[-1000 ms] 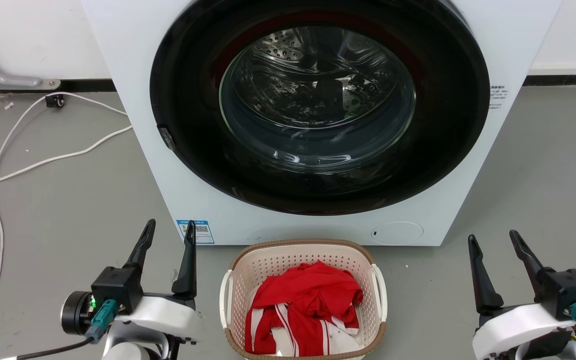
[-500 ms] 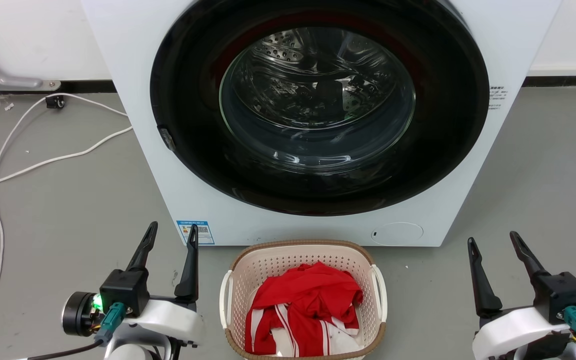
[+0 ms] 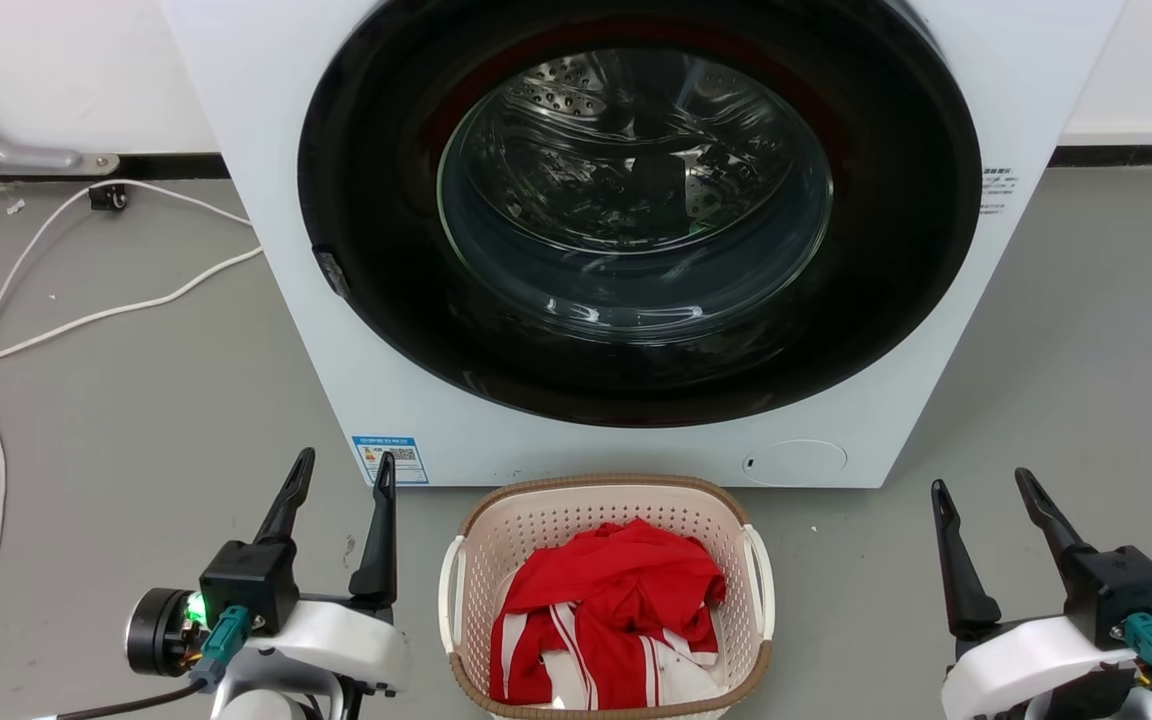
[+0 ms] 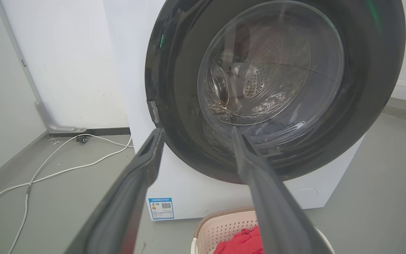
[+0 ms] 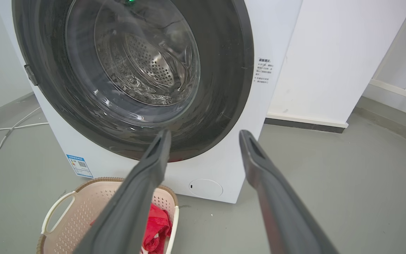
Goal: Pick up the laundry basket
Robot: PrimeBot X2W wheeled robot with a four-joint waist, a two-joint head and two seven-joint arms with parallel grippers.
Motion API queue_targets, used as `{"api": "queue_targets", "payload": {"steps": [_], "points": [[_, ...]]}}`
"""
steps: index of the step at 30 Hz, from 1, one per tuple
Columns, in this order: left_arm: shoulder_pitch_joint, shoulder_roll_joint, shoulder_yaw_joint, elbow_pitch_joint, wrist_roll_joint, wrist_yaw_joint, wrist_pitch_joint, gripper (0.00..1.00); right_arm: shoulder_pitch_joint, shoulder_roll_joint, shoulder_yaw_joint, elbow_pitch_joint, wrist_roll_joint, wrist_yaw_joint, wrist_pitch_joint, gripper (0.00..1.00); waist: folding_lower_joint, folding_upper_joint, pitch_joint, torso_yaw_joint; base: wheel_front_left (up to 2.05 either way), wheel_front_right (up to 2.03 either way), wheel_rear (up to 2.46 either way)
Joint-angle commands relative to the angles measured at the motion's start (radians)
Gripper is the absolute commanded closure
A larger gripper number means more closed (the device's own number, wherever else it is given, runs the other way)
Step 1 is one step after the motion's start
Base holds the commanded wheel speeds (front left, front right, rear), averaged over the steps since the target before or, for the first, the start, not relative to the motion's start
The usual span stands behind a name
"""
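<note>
Flanking laundry basket [image 3: 538,528]: left pincer [image 3: 346,458], right pincer [image 3: 981,481]

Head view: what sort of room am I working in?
Probably a laundry area or test room: a front-loading washer, the laundry basket holding red clothes before it, and a bare grey floor.

cream perforated plastic laundry basket [image 3: 556,520]: near rim cut off by head view's bottom edge, its floor hidden under crumpled red-and-white cloth [image 3: 616,610]. white front-loading washer [image 3: 271,200] top cropped. blue sticker [image 3: 391,460] print too small to read.
</note>
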Motion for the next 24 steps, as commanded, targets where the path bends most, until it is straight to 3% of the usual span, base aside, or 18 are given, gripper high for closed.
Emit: {"api": "queue_targets", "payload": {"steps": [1, 14, 24], "points": [[-0.017, 0.002, -0.001, 0.002, 0.001, 0.005, -0.005, 0.00, 0.002, 0.004, 0.003, 0.003, 0.006, -0.001, 0.002, 0.00, 0.0000, 0.0000, 0.003, 0.000, 0.00, 0.00, 0.00], [-0.075, 0.011, 0.002, 0.035, -0.013, 0.003, -0.003, 0.00, -0.063, 0.004, 0.003, 0.030, 0.012, -0.001, 0.030, 0.00, 0.0000, 0.0000, 0.073, -0.006, 0.00, 0.00, 0.00], [-0.249, 0.043, -0.007, 0.148, -0.039, -0.019, 0.057, 0.00, -0.207, 0.004, 0.031, 0.125, 0.049, -0.001, 0.110, 0.00, 0.0000, 0.0000, 0.209, -0.017, 0.00, 0.00, 0.00]]}}
